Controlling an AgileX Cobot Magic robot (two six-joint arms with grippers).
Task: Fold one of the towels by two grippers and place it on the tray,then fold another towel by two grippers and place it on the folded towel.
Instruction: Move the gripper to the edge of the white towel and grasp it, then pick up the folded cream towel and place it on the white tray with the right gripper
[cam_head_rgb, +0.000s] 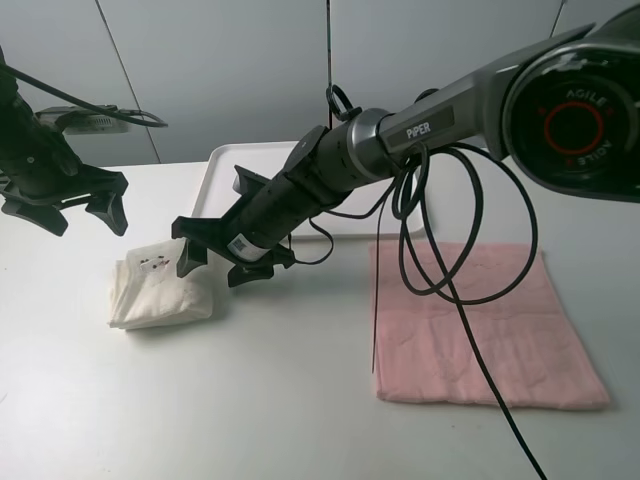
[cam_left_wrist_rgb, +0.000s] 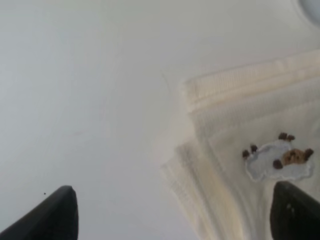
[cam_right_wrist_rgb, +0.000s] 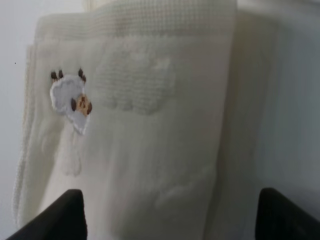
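Observation:
The cream towel (cam_head_rgb: 160, 292) lies folded into a small thick stack on the table's left side, with a small sheep mark (cam_right_wrist_rgb: 70, 97) on its top. My right gripper (cam_head_rgb: 215, 262) reaches across the middle and hangs open just over the stack's right edge, its fingertips (cam_right_wrist_rgb: 55, 215) spread wide above the cloth (cam_right_wrist_rgb: 150, 125). My left gripper (cam_head_rgb: 82, 218) is open and empty, raised behind and to the left of the stack; its wrist view shows the towel's corner (cam_left_wrist_rgb: 240, 115). The pink towel (cam_head_rgb: 480, 320) lies flat on the right. The white tray (cam_head_rgb: 225, 170) sits at the back.
Black cables (cam_head_rgb: 450, 230) hang in loops from the right arm, over the pink towel's left part. The right arm crosses above the tray's front rim. The bare white tabletop (cam_head_rgb: 280, 400) stretches in front of both towels.

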